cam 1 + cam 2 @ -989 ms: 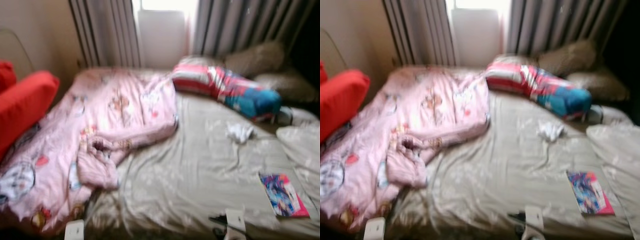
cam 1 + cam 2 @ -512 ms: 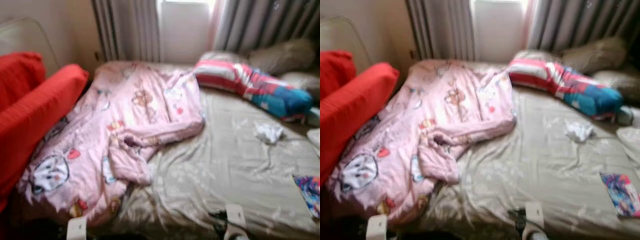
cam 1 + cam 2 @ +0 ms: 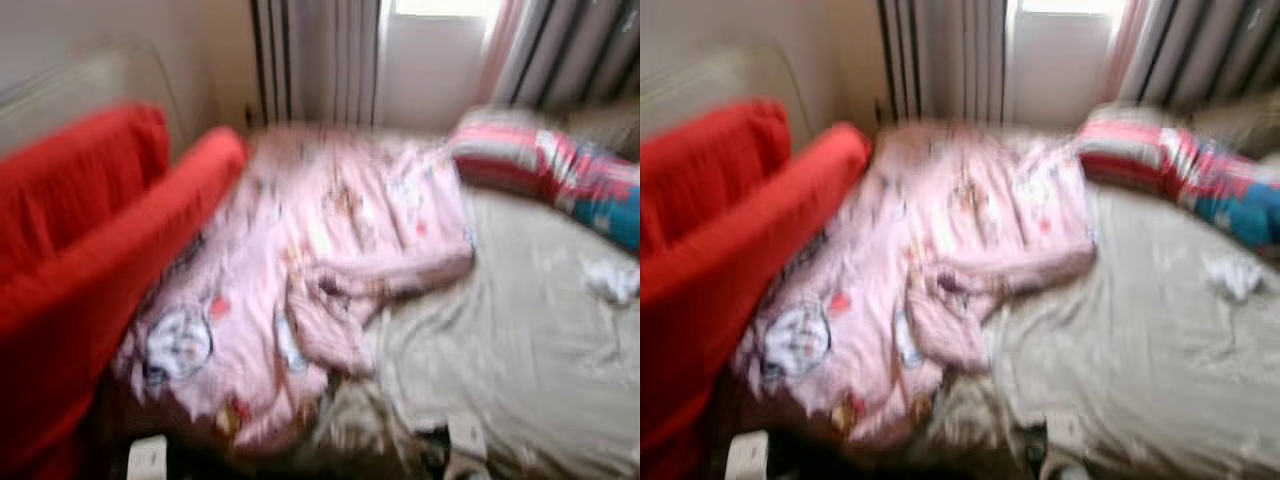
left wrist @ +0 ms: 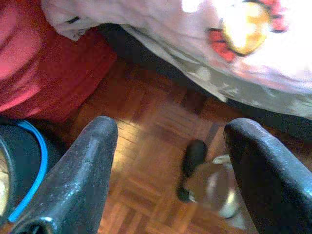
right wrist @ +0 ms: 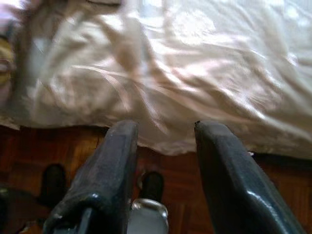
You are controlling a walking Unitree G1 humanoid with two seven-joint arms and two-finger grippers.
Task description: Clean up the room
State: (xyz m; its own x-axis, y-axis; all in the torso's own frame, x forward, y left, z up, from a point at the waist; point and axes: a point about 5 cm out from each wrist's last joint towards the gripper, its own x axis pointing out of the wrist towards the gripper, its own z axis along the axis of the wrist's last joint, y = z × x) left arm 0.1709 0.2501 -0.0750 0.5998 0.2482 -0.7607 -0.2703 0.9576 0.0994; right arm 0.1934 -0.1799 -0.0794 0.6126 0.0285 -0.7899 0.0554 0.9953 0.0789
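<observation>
A pink cartoon-print blanket (image 3: 330, 260) lies crumpled over the left half of the bed, one corner hanging off the near edge. The beige sheet (image 3: 520, 350) covers the rest of the bed. On it, at the far right, a small white crumpled thing (image 3: 612, 278) rests. A striped red, white and blue pillow (image 3: 545, 165) sits at the head of the bed. My left gripper (image 4: 171, 126) hangs open above the wood floor beside the bed's edge. My right gripper (image 5: 166, 129) is open too, low at the bed's near edge, over the sheet (image 5: 195, 73). The head views are blurred.
A red sofa (image 3: 90, 260) stands close on the left, touching the blanket. Grey curtains (image 3: 315, 60) and a bright window (image 3: 430, 55) are behind the bed. Parquet floor (image 4: 146, 161) runs under the bed's edge, and a black and blue round object (image 4: 19, 165) lies by the sofa.
The camera has swung left: the bed and pillow slid to the right of the picture, the red sofa takes up more of it, and the colourful magazine has passed out of view.
</observation>
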